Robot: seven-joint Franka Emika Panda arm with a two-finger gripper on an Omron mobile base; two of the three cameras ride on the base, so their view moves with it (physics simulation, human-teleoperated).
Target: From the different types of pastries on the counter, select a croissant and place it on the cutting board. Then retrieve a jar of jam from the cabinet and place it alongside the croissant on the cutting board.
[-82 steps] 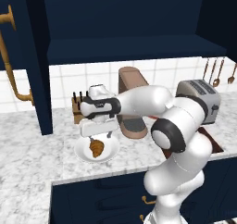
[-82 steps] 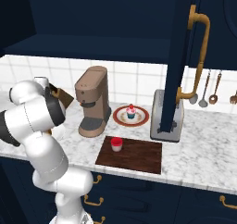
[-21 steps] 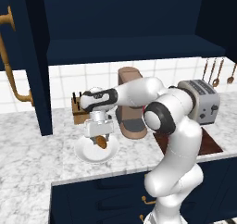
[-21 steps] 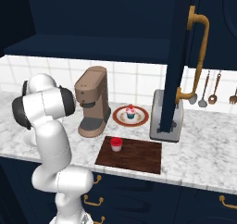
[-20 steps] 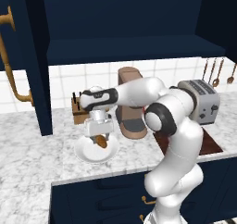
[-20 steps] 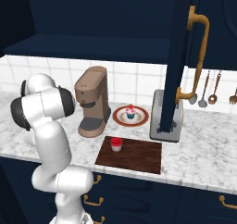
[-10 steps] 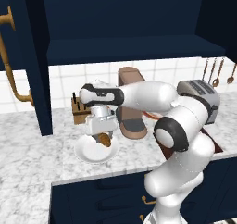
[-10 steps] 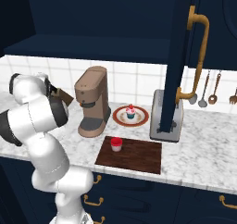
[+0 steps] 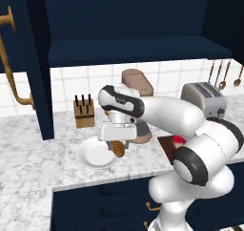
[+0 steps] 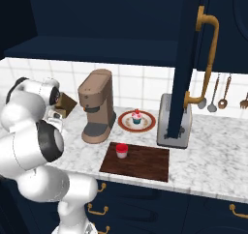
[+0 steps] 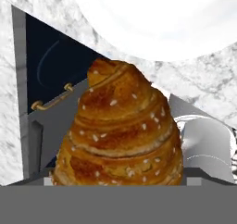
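Note:
My gripper is shut on the golden-brown croissant and holds it just above the counter, over the right rim of a white plate. In the hand view the croissant hides my fingertips, with the plate beyond it. The dark wooden cutting board lies further right near the counter's front edge, and a small red jar stands on its left part. The cupcake sits on a round plate behind the board. The navy cabinet door hangs open.
A brown coffee machine stands between the white plate and the board. A knife block is behind the plate and a toaster at the right. A second open cabinet door hangs over the counter at the left.
The gripper closed on the croissant on the white plate, lifted it, and has carried it right from over the plate's middle to its right rim.

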